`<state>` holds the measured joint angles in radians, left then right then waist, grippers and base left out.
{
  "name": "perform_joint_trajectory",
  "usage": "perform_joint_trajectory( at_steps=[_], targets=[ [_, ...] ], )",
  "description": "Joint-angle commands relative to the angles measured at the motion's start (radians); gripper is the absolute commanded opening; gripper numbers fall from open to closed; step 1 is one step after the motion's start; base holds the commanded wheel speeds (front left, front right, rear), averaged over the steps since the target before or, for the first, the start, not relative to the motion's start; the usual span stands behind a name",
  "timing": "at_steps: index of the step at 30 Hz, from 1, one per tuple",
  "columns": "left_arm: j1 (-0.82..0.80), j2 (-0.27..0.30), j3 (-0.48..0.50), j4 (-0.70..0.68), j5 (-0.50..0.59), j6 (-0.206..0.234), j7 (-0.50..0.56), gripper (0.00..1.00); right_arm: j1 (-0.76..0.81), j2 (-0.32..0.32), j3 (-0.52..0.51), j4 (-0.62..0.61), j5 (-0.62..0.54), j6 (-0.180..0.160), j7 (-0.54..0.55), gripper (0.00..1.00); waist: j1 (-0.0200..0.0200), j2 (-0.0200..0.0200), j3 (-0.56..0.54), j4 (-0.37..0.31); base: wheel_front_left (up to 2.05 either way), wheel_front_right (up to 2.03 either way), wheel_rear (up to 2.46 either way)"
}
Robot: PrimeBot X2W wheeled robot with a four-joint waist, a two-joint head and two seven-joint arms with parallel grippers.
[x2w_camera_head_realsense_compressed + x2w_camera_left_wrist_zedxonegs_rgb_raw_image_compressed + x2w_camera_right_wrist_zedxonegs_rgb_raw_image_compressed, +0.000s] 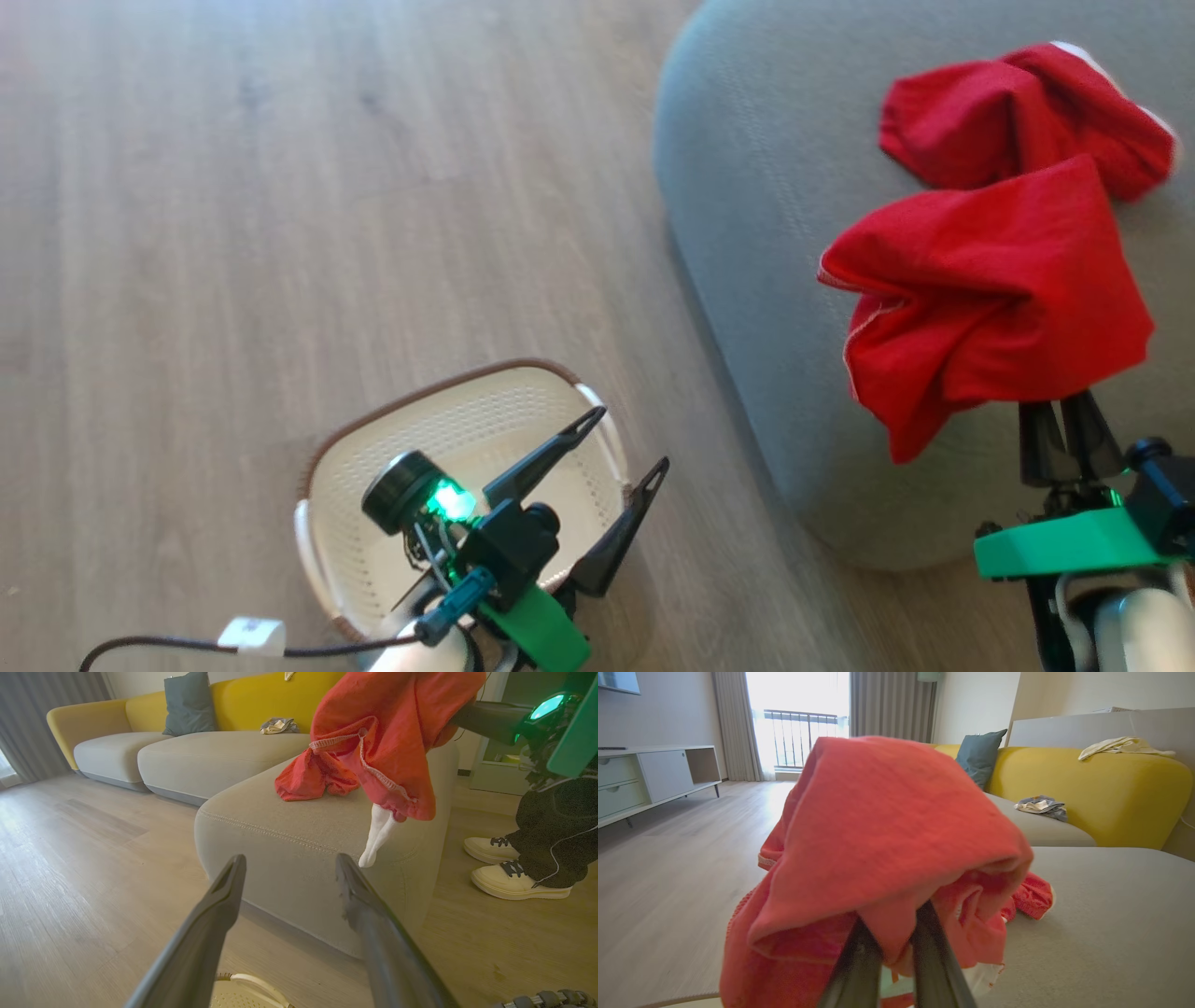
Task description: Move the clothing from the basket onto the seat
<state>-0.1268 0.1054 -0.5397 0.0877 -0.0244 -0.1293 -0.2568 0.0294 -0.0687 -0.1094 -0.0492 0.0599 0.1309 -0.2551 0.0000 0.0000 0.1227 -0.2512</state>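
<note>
The cream basket (373, 467) with a brown rim stands on the wood floor, and what shows of its inside is bare plastic. My left gripper (630, 439) hangs open just above its right edge, jaws wide (289, 863), nothing between them. One red piece of clothing (1018, 112) lies on the grey seat (747, 233). A second red garment (990, 289) hangs bunched over the seat's near end, and my right gripper (1064, 420) is shut on it. In the right wrist view this garment (887, 835) drapes over the fingers (859, 956) and hides the tips. A piece of white cloth (378, 835) dangles below it.
A person's feet in cream shoes (514, 877) stand right of the seat. Behind it runs a yellow sofa (261, 700) with grey cushions, a teal pillow (189, 704) and crumpled cloths. A low cabinet (654, 779) lines the far wall. Wood floor (280, 233) spreads left of the basket.
</note>
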Motion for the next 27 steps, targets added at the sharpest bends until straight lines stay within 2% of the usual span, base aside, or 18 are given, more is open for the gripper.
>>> perform_joint_trajectory(
  at_steps=[1, 14, 20, 27],
  targets=[
    [-0.045, 0.004, 0.023, -0.036, 0.005, -0.001, -0.005, 1.0, -0.043, -0.009, 0.017, -0.044, -0.007, 0.0, -0.007, 0.0, 0.0, 0.0, 0.029, -0.052, 0.0, 0.0, 0.0],
    [-0.108, 0.028, 0.002, -0.047, 0.017, -0.001, -0.005, 1.0, -0.04, 0.015, -0.021, -0.067, 0.008, 0.0, -0.007, 0.0, 0.0, 0.0, 0.123, -0.254, 0.0, 0.0, 0.0],
    [-0.156, 0.043, -0.066, -0.036, 0.024, -0.001, -0.005, 1.0, -0.017, 0.018, -0.082, -0.086, 0.055, 0.0, -0.007, 0.0, 0.0, 0.0, 0.151, -0.27, 0.0, 0.0, 0.0],
    [-0.179, 0.05, -0.098, -0.022, 0.016, -0.001, -0.005, 1.0, -0.006, 0.018, -0.106, -0.09, 0.087, 0.0, -0.007, 0.0, 0.0, 0.0, 0.159, -0.273, 0.0, 0.0, 0.0]
  ],
)
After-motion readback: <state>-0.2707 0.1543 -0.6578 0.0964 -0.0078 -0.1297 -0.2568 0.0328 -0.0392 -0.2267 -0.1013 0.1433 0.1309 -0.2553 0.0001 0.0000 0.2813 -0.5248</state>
